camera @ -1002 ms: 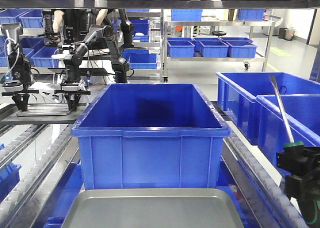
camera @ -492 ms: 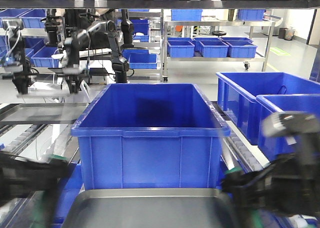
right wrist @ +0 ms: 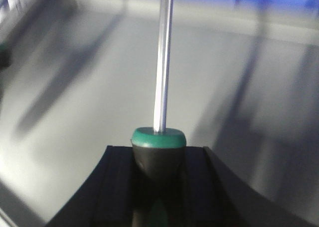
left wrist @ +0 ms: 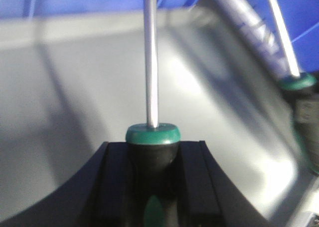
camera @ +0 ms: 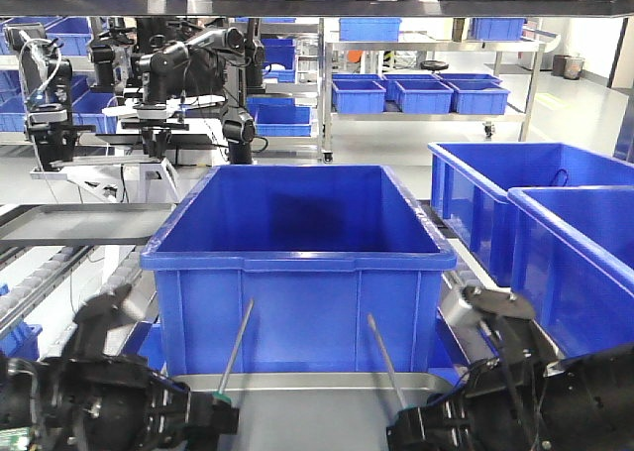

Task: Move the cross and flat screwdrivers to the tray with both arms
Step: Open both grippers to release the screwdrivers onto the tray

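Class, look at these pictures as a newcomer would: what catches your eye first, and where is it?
A big blue crate fills the centre. In front of it, over the grey tray, the left pincer and right pincer each hold a screwdriver, their thin silver shafts slanting up against the crate's front wall.

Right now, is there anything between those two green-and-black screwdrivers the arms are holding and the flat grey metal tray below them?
Nothing visible. The left gripper and right gripper each clamp a green-and-black screwdriver by the handle, directly over the bare grey metal tray. The big blue plastic crate sits behind the tray, not in the path.
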Controlling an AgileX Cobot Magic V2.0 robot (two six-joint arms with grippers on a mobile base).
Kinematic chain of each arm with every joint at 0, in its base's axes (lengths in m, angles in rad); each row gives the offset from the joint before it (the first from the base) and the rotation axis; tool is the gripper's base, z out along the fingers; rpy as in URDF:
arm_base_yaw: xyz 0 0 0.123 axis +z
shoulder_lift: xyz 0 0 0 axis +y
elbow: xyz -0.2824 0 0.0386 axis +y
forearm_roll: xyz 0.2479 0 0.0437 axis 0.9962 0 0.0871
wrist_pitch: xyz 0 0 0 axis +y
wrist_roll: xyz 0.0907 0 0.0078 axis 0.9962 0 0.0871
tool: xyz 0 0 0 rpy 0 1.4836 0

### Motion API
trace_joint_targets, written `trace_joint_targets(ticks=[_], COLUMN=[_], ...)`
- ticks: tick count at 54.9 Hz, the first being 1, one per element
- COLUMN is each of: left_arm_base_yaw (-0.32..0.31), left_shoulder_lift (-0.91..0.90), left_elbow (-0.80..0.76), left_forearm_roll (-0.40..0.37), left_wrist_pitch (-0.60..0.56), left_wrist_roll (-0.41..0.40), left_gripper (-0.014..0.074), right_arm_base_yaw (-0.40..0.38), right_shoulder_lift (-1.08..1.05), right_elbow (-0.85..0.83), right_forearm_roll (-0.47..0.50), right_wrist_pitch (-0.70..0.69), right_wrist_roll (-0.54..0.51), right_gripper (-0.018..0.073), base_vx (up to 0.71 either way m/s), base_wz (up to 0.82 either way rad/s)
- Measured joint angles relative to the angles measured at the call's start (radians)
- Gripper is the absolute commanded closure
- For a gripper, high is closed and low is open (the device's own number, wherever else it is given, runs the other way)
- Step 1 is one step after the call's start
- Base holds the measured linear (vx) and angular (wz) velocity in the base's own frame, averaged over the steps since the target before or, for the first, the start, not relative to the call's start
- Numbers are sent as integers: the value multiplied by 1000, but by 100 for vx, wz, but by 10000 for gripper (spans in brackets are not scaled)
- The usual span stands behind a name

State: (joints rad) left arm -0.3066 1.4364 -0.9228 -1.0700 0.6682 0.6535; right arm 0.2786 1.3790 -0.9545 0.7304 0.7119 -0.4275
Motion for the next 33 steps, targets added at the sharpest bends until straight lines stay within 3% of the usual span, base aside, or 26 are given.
trace_joint_targets(ticks=[8,17,24,33], left_arm_base_yaw=[0,0,0,0], left_shoulder_lift=[34,44,47,47], left_elbow=[0,0,0,-3], left_forearm_roll=[0,-1,-4,-5], left_wrist_pitch=[5,7,4,-3], left_wrist_roll=[2,3,3,4], left_gripper=[395,184,43,-8], right_arm_base_yaw=[0,0,0,0], right_shoulder_lift=[9,9,9,-18], right_elbow=[0,0,0,0], right_forearm_roll=[0,1,3,4], right_wrist_pitch=[1,-6,-21,-61], right_wrist_roll=[0,-9,-14,-18], right_gripper=[223,77,54,57], base_vx=[0,0,0,0], base_wz=[0,0,0,0])
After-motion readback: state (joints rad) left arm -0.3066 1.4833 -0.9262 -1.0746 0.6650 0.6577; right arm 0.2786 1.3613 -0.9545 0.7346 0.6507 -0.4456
